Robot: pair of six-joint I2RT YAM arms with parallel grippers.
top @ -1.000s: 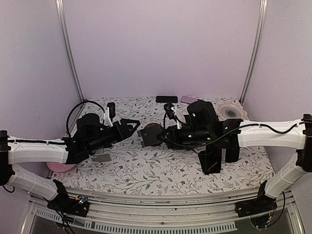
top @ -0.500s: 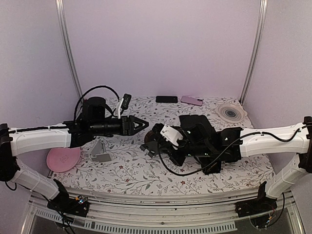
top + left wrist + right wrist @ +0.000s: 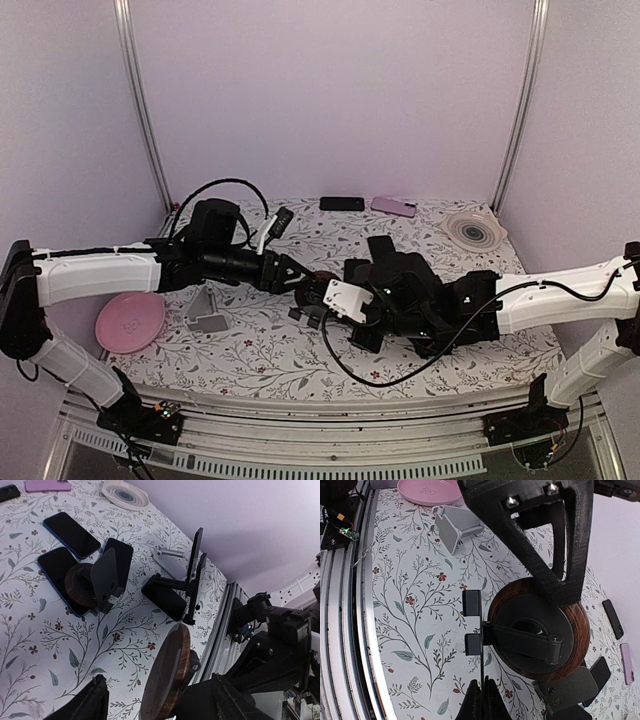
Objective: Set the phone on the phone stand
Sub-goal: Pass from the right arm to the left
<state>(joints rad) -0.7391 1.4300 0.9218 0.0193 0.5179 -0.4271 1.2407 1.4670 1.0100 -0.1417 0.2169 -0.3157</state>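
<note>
Your left gripper (image 3: 292, 276) has pushed further right. Half a second ago it hung clear of the round wooden phone stand with the black face plate (image 3: 576, 630). Now its jaws stand wide with the disc's edge between them, and cloth shows in the gap on one side.

Your right gripper (image 3: 481, 700) has come lower and nearer the front. Its fingers are pressed together on the stand's thin plate, holding it up. A thin dark line runs up from the tips; it is that plate seen edge-on.

A second ago your left arm hid part of the grey angled stand (image 3: 205, 312) and the round pink plate (image 3: 130, 322). Both show whole now.

The slim black phone (image 3: 342, 203) and the pink phone (image 3: 393, 206) lie flat at the rear of the floral cloth (image 3: 270, 360), unmoved and well apart from the wooden stand. The left wrist view shows more dark phones (image 3: 70, 534) flat on the cloth.
</note>
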